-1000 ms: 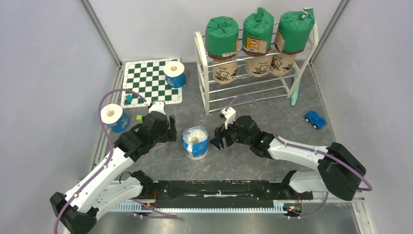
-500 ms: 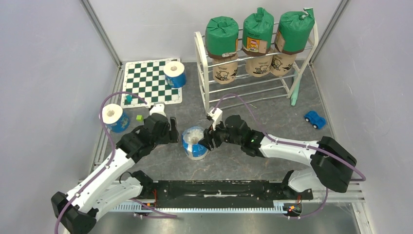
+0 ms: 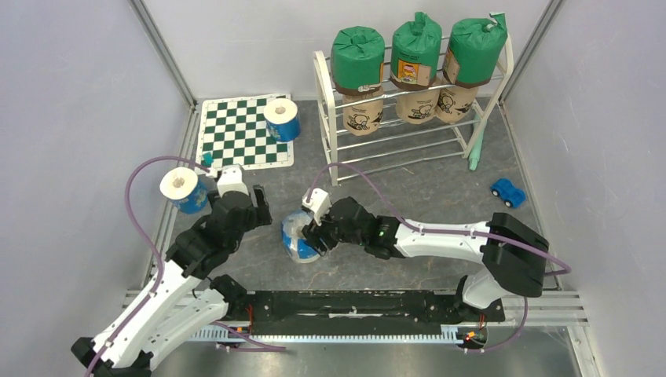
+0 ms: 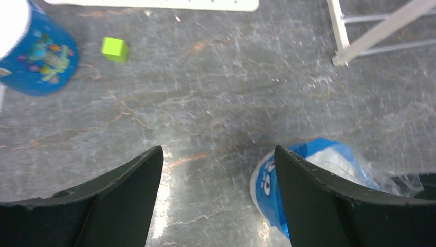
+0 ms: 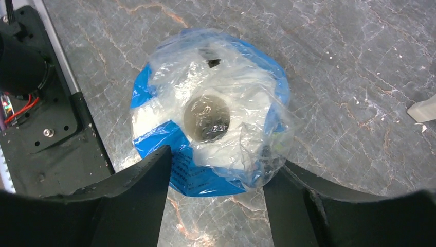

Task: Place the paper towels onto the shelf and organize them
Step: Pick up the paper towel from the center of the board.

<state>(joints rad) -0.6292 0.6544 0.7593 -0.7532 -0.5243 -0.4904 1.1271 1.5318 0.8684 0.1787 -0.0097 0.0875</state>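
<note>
Right gripper (image 5: 216,162) has moved in & now is open at the white, blue-wrapped paper towel roll (image 5: 208,118), not gripping it yet; left gripper (image 4: 218,154) is open w/ nothing in it.

left fingers (image 4: 118,200) spread, right fingers (image 5: 134,206) open too
</note>
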